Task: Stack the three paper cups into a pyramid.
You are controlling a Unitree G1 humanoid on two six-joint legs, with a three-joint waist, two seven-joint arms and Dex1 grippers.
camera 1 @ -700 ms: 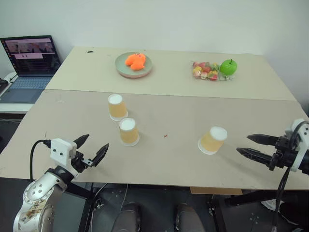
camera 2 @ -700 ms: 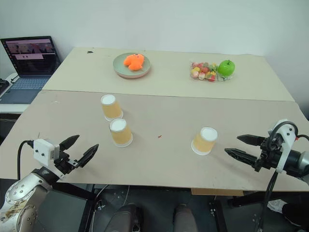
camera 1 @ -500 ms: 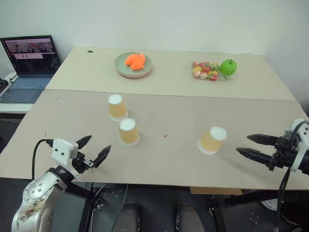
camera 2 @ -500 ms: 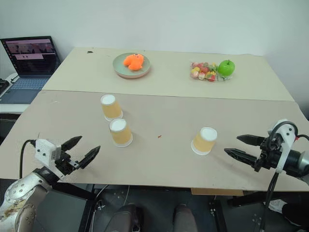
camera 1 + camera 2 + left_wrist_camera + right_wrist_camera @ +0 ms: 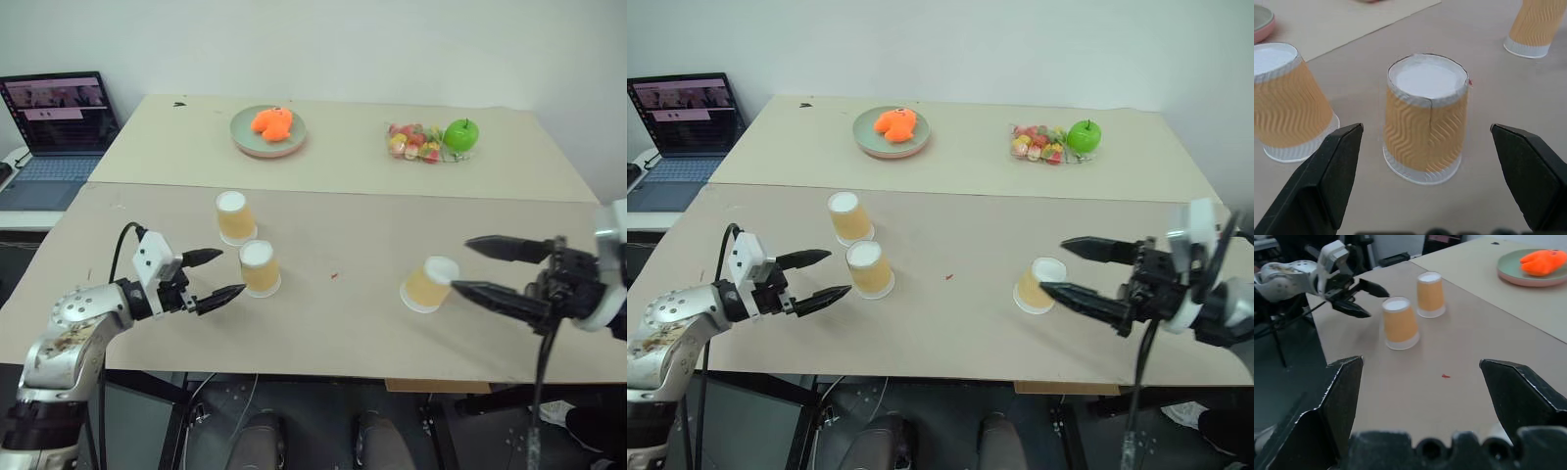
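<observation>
While all three paper cups stand upside down on the table (image 5: 323, 323), none sits on another. In the left eye view, the middle cup (image 5: 260, 268) is the landmark: the far cup (image 5: 234, 216) is just behind it, and the third cup (image 5: 429, 284) is well apart. The left gripper (image 5: 217, 276) is beside the middle cup, fingers apart. The right gripper (image 5: 475, 268), fingers apart, is high above the table, not yet at the third cup. In the left wrist view, the middle cup (image 5: 1426, 117) stands between the spread fingers (image 5: 1332, 161), untouched.

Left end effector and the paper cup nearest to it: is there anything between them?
No. In the left wrist view, bare table separates the open left end effector from the nearest cup; nothing touches the cup.
</observation>
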